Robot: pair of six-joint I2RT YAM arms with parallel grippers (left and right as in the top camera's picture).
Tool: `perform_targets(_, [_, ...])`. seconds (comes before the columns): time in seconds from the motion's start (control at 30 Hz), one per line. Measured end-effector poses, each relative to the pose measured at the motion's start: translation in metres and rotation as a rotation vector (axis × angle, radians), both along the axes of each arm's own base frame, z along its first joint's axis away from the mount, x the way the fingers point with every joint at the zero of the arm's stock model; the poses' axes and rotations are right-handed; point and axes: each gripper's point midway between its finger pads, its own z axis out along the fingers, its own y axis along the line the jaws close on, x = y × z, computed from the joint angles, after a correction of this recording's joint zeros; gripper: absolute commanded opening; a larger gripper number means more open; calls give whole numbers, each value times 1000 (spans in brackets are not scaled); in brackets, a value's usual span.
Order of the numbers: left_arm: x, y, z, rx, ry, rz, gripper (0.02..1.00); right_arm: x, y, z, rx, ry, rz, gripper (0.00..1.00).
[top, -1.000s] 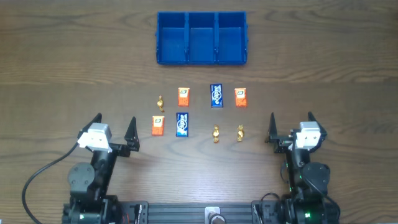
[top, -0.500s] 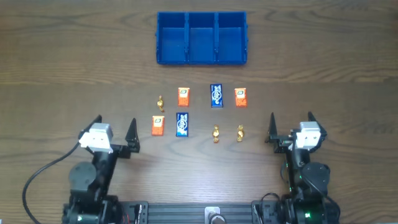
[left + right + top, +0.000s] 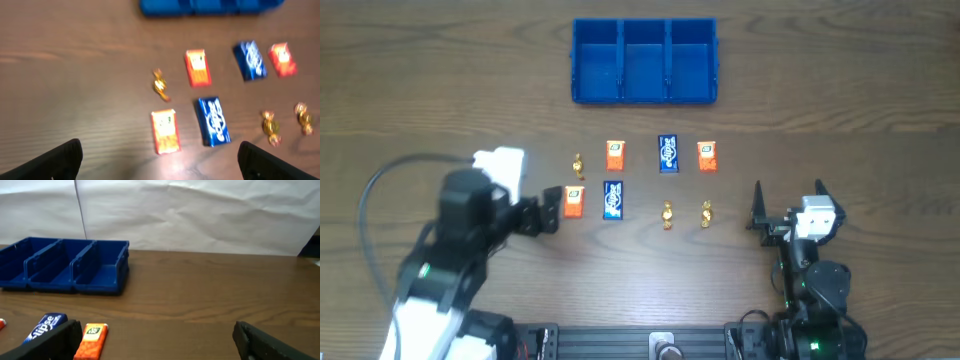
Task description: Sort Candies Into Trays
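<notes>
Left wrist view gives me my left tool (image 3: 159,150) released, its fingers spread wide at the frame's two lower corners, with an orange candy pack (image 3: 165,131) lying between them at lower centre, untouched. Just right of that pack lies a blue candy bar (image 3: 212,121), and above the pack a gold-wrapped sweet (image 3: 160,84). Higher in the frame I see a second orange pack (image 3: 197,66), a second blue bar (image 3: 251,60) and a third orange pack (image 3: 281,59); a second gold sweet (image 3: 271,129) and a third gold sweet (image 3: 302,117) sit at the right edge. All eight lie on the wooden tabletop (image 3: 440,100), well below the blue tray (image 3: 210,6) at upper centre. My right tool (image 3: 788,208) hangs at lower right of the top view, likewise released, right of the candies.
</notes>
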Motion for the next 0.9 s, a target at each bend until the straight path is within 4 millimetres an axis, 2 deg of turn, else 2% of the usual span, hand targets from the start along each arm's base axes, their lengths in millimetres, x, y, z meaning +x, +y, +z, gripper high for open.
perform_targets(0.07, [10, -14, -19, 23, 105, -15, 1000, 0, 0, 0, 0, 1, 0, 998])
perform_targets(0.1, [14, -21, -37, 44, 184, -8, 993, 0, 0, 0, 0, 2, 0, 998])
perform_targets(0.27, [14, -35, -105, 105, 405, 31, 989, 0, 0, 0, 0, 2, 0, 998])
perform_targets(0.43, [9, -48, -142, 128, 501, 46, 974, 0, 0, 0, 0, 1, 0, 998])
perform_targets(0.6, [11, -44, -149, 139, 516, 98, 952, 0, 0, 0, 0, 1, 0, 998])
perform_targets(0.9, [13, -38, -160, 178, 528, 128, 855, 0, 0, 0, 0, 1, 0, 998])
